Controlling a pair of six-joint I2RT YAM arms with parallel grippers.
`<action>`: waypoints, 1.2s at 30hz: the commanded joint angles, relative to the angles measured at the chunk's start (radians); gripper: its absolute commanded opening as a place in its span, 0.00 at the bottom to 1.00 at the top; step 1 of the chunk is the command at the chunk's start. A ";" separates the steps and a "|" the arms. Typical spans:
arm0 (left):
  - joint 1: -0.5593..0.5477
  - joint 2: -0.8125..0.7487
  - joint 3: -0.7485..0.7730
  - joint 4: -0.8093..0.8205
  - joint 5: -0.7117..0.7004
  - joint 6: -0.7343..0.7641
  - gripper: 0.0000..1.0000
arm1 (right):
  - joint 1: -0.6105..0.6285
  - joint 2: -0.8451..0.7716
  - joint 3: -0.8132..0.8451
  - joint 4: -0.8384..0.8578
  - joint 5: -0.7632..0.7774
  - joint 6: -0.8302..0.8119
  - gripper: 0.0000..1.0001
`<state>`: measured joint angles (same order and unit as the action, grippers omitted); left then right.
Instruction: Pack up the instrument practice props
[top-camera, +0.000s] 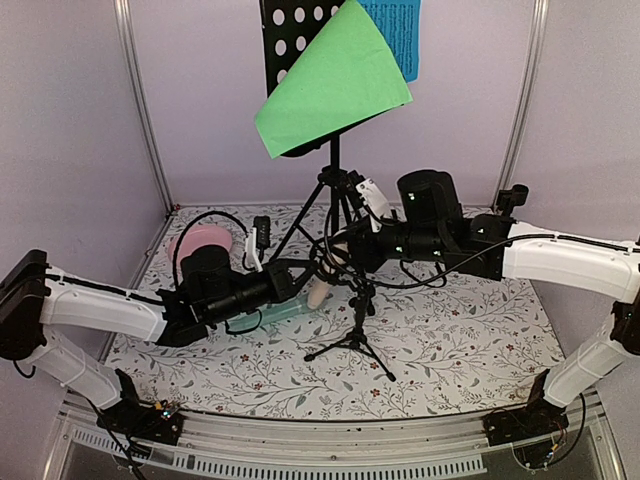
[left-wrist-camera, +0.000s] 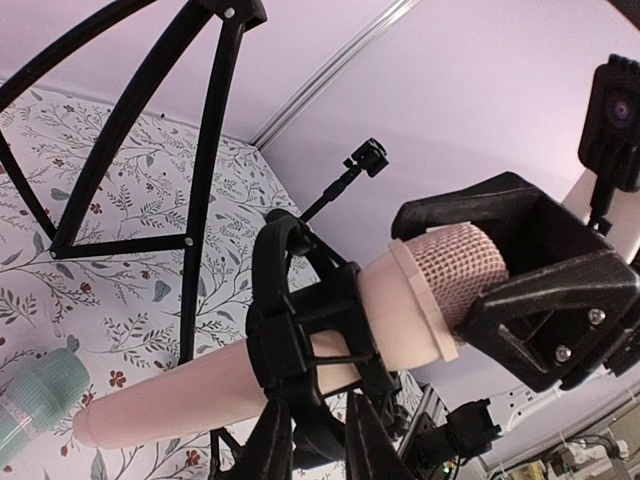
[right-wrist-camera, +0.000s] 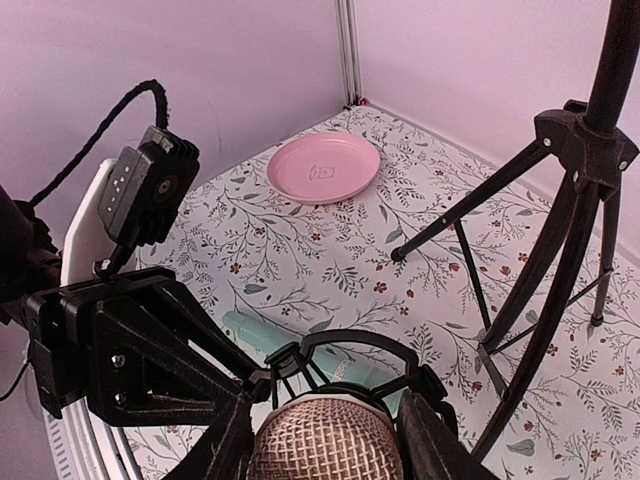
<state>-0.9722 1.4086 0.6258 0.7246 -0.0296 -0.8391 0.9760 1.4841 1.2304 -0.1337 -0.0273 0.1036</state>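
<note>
The beige microphone (left-wrist-camera: 200, 385) sits near the middle of the table (top-camera: 450, 340), cradled in the black shock mount (left-wrist-camera: 300, 330) on top of the small black microphone tripod (top-camera: 355, 335), tilted with its meshed head up and its tail low. The right gripper (left-wrist-camera: 475, 262) has its jaws pinching that meshed head from both sides. The left gripper (left-wrist-camera: 318, 430) comes in under the mount with its jaws narrow around the lower part, but whether they are actually pressing on it cannot be told from these views. My judgement is that this is the freeing of the microphone from its mount, one arm bracing the stand while the other draws the microphone out, and that it is not yet free. Just beside the stand, the mint microphone (right-wrist-camera: 260, 335) lies flat on the cloth, off any stand, so one part of the dismantling looks done. Behind it, the black perforated music rack (top-camera: 290, 40) is upright on its tripod legs, with the green sheet (top-camera: 330, 85) and the blue sheet (top-camera: 400, 30) resting on it — none of that is touched. A pink plate (right-wrist-camera: 322, 170) lies in the far left corner. No box or bag shows in any view, so most of the packing appears to be left.
</note>
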 joint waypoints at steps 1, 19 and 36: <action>0.006 0.006 0.029 -0.020 -0.002 0.008 0.14 | 0.025 -0.049 -0.012 0.014 -0.051 0.005 0.46; 0.004 0.033 0.053 -0.085 -0.040 0.008 0.13 | 0.027 -0.147 0.001 -0.015 -0.061 -0.013 0.46; 0.000 0.033 0.064 -0.102 -0.059 0.014 0.12 | 0.026 -0.238 0.058 -0.089 -0.048 -0.018 0.46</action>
<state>-0.9764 1.4250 0.6857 0.6746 -0.0483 -0.8593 0.9764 1.2945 1.2331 -0.2371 -0.0296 0.0624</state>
